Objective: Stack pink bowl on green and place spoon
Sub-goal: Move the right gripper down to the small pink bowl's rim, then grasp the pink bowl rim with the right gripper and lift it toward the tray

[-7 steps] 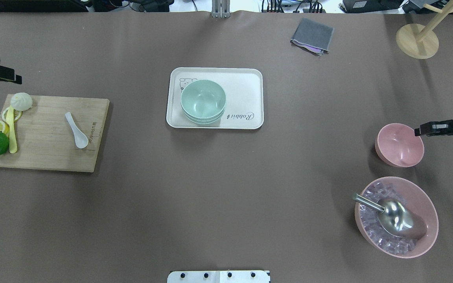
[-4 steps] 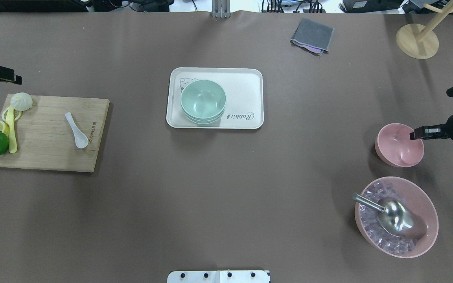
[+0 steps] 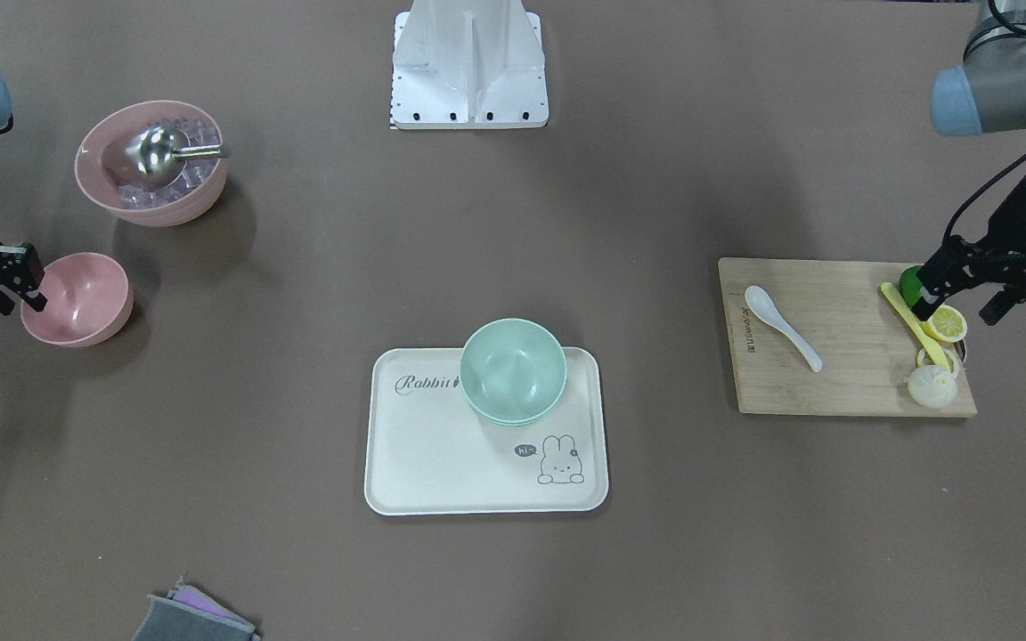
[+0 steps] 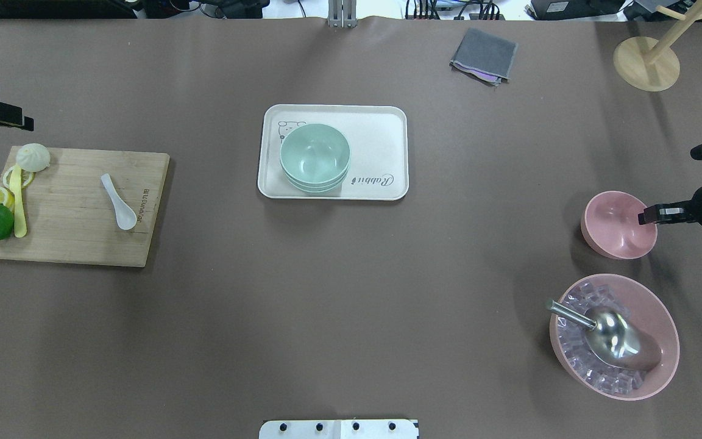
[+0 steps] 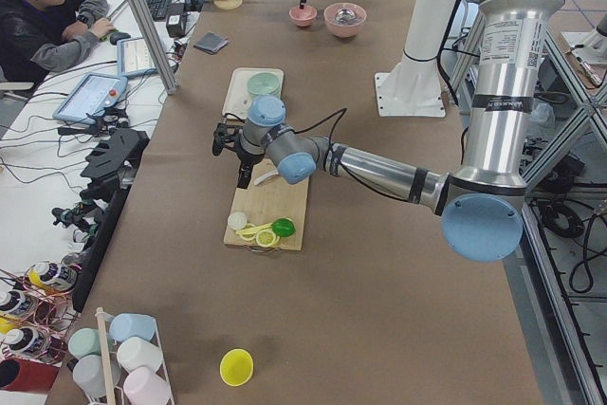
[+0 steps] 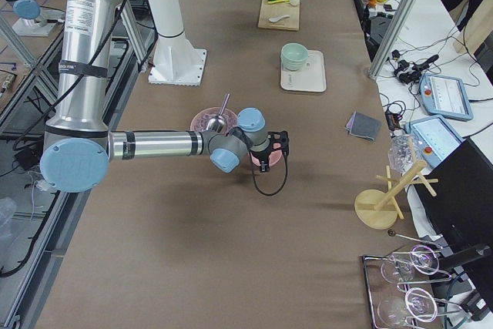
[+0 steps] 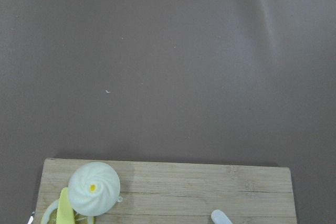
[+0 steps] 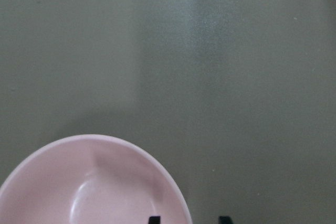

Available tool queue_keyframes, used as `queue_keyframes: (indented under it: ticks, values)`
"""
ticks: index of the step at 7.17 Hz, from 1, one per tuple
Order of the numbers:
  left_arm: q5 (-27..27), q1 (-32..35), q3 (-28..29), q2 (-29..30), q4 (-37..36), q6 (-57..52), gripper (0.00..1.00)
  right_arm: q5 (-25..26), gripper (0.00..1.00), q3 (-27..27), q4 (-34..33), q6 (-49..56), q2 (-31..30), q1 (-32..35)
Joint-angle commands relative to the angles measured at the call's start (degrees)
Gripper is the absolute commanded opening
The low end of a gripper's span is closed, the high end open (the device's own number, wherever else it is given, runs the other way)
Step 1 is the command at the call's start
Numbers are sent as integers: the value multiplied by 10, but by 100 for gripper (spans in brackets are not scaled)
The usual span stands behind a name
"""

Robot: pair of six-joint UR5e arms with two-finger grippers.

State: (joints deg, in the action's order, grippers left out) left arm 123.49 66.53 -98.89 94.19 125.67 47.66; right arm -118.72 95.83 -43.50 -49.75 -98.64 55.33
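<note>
Front-facing view: pink bowl (image 3: 77, 298) on the surface (image 3: 299, 267), right hand (image 3: 21, 298) at its rim, green bowl (image 3: 513, 369) well apart; left hand (image 3: 956, 304) spread. Right wrist view: spread fingertips (image 8: 154, 219) straddle the thin rim; light, stiff, probably slick plastic, best pinched there

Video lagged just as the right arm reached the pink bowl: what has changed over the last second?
The right gripper shifted slightly toward the robot along the rim of the pink bowl; its jaws are open astride that rim, nothing gripped yet. The bowl, left gripper, spoon and green bowls stayed put.
</note>
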Motion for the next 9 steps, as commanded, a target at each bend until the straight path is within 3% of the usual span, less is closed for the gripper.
queue_keyframes:
  ticks: [1, 4, 5, 6, 7, 9]
  values:
    - [0, 0, 0, -2, 3, 1, 100, 2, 0, -1, 0, -4, 3, 0]
    - [0, 0, 0, -2, 4, 0, 100, -15, 0, 12, -3, -6, 19, 4]
    - [0, 0, 0, -2, 6, 0, 100, -48, 0, 19, -55, -6, 63, 45]
    - [0, 0, -1, -2, 8, 0, 100, -62, 0, 49, -163, -7, 124, 65]
    - [1, 0, -2, -2, 8, 1, 100, -57, 0, 77, -260, -21, 177, 65]
    - [1, -6, 1, -2, 18, 6, 100, -29, 0, 87, -359, -143, 306, 12]
